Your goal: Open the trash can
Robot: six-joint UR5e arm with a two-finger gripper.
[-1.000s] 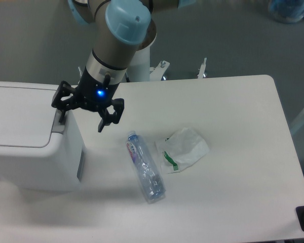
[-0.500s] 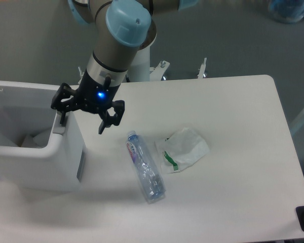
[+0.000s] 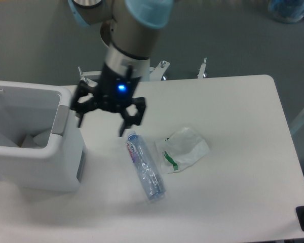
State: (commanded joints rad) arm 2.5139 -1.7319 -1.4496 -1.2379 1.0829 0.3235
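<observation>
bin [image 3: 35, 157] open, inside visible | claw [image 3: 102, 117] released, empty, beside tab [image 3: 61, 120] | step: opening done | next: retreat clear

A clear plastic bottle [image 3: 145, 167] is lying on its side on the white table [image 3: 243, 152], its cap end pointing toward the far edge (the label is showing pink and blue print). Just beside it, to the right, a crumpled white bag [image 3: 182, 148] with green markings is resting on the tabletop, close to the bottle without clearly touching it.
</observation>
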